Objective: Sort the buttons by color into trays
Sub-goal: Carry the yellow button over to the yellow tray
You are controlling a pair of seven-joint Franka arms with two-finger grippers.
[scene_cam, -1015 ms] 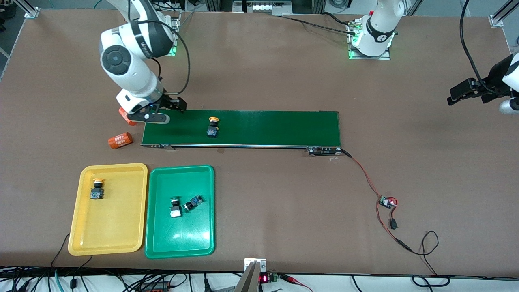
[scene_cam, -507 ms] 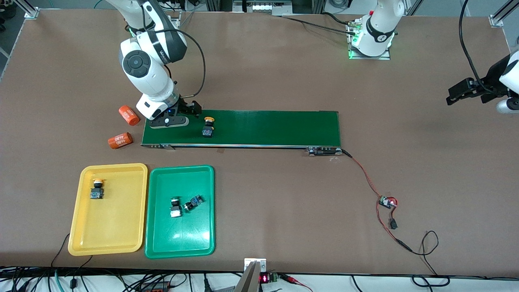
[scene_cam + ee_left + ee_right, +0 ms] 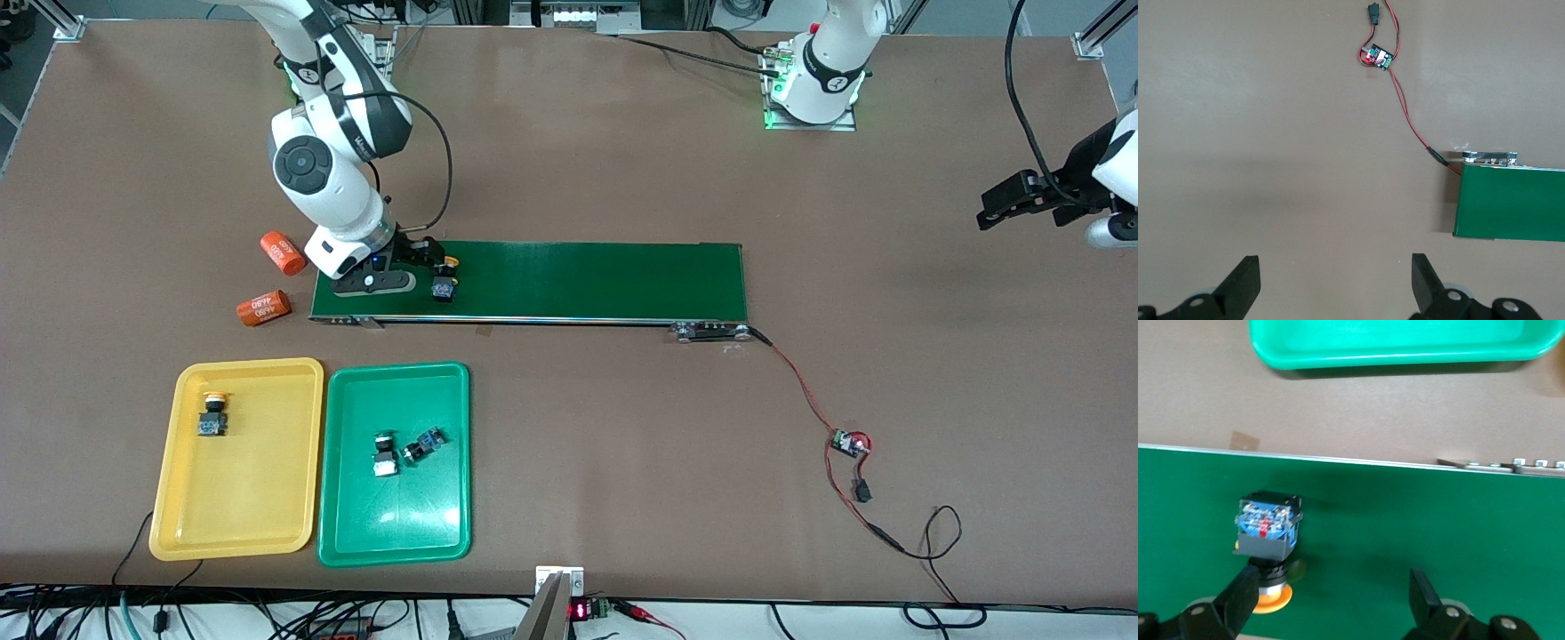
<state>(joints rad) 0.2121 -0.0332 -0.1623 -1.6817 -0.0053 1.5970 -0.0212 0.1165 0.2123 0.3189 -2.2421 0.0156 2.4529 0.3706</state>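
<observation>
1. Sorted so far: one yellow-capped button [image 3: 212, 416] is lying in the yellow tray [image 3: 267, 524]; two buttons [image 3: 404, 449], caps apparently green, are lying in the green tray [image 3: 418, 533].
2. Remaining: the last yellow-capped button [image 3: 443, 283] is sitting on the conveyor belt [image 3: 605, 280].
3. The right hand [image 3: 1331, 603], jaws wide and empty, is hanging low over the belt; this button is lying by one finger [image 3: 1238, 597], not centred.
4. The left hand [image 3: 1335, 283], wide open, is waiting over bare surface [image 3: 1271, 133].

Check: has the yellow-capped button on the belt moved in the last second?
Yes. The yellow-capped button has travelled along the conveyor belt toward the right arm's end, now beside the open right gripper.
</observation>
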